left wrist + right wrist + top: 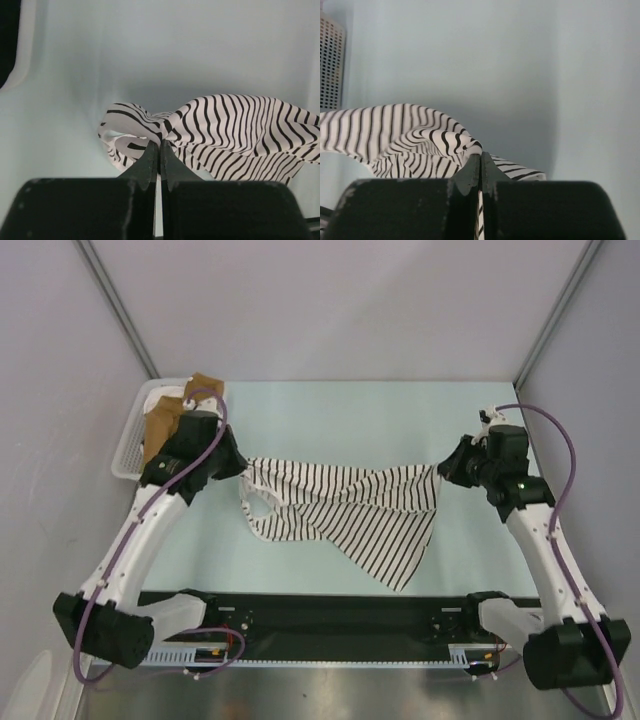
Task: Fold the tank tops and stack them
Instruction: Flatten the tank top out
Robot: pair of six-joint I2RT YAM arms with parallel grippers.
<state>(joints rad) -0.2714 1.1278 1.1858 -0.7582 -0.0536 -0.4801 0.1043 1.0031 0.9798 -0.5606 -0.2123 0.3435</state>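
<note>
The left gripper and right gripper each clamp closed on opposite edges of the striped top, stretching it between them, seemingly to spread it for folding.

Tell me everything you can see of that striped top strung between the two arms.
The striped tank top is soft, thin-looking white cloth with narrow black stripes. It is unfolded and wrinkled, stretched sideways over the table. The left gripper pinches its strap end, the right gripper its opposite edge. Its middle sags and one corner droops toward the arms' bases.
</note>
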